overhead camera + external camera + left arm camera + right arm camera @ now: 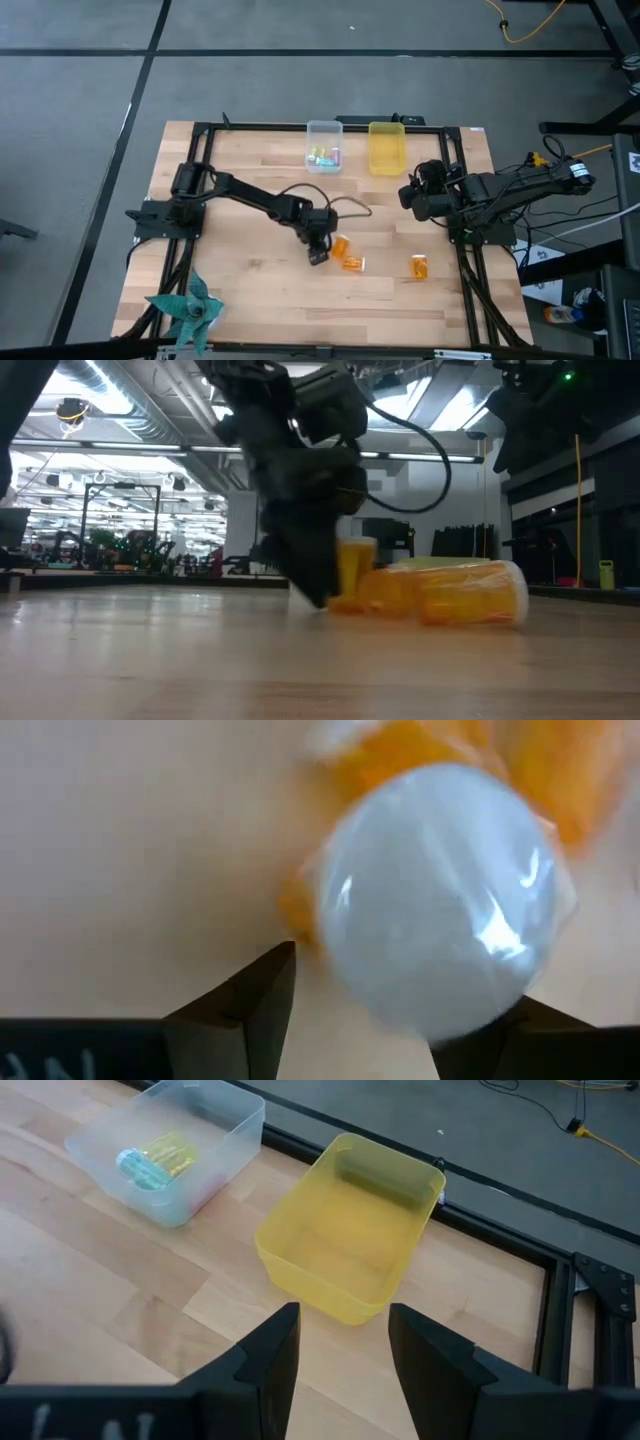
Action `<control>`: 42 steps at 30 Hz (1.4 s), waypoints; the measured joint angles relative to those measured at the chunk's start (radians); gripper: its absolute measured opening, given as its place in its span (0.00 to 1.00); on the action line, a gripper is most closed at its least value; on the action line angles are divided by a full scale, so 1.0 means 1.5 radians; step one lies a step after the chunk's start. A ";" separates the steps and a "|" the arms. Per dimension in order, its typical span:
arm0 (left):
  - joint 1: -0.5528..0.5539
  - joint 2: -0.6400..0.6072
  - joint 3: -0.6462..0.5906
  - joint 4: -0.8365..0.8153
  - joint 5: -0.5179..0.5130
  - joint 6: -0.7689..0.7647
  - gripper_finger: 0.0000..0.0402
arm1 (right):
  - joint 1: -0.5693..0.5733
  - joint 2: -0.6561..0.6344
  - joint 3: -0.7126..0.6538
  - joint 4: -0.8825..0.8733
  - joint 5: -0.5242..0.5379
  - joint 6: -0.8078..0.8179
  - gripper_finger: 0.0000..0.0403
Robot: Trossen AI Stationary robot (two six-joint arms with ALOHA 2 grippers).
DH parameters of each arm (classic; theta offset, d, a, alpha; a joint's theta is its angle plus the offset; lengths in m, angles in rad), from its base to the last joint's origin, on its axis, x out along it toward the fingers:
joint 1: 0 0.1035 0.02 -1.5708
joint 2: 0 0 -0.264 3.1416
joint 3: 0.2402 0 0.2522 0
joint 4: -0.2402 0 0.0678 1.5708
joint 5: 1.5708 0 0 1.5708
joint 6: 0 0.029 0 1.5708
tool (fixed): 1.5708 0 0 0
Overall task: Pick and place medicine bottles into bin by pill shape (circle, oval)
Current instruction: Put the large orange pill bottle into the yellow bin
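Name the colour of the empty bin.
Yellow bin; the right wrist view shows it best.

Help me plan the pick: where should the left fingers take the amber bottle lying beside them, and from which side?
Grip the amber bottle across its round body, coming straight down from above. It lies on its side, so its curved flanks probably suit the left gripper better than its white cap.

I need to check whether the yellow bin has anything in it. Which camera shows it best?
The right wrist view: the yellow bin fills the picture's middle and its floor looks bare. The high view shows it small at the table's far edge, beside the clear bin. The low and left wrist views do not show it clearly.
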 joint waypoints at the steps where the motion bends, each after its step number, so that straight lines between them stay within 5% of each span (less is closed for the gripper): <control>1: 0.007 0.000 0.000 0.019 -0.010 0.000 0.47 | 0.000 0.000 0.000 0.000 0.000 0.000 0.39; 7: 0.046 -0.003 0.000 0.110 -0.058 0.011 0.47 | 0.000 0.000 0.000 0.000 0.000 0.000 0.39; 14: 0.102 -0.003 0.000 0.166 -0.258 0.049 0.47 | 0.000 0.000 0.000 0.000 0.000 0.000 0.39; 23: 0.123 -0.047 0.000 0.094 -0.103 0.053 0.47 | 0.000 0.000 0.000 0.000 0.001 0.000 0.39; 29: 0.092 -0.097 0.000 -0.009 -0.100 0.079 0.47 | 0.000 0.000 0.000 0.001 -0.009 0.002 0.39; 37: 0.051 -0.211 -0.001 -0.248 -0.167 0.173 0.47 | 0.017 0.015 0.000 0.011 -0.284 0.010 0.39; 42: 0.032 -0.297 -0.001 -0.390 -0.261 0.170 0.47 | 0.070 0.037 0.000 0.022 -0.404 0.134 0.39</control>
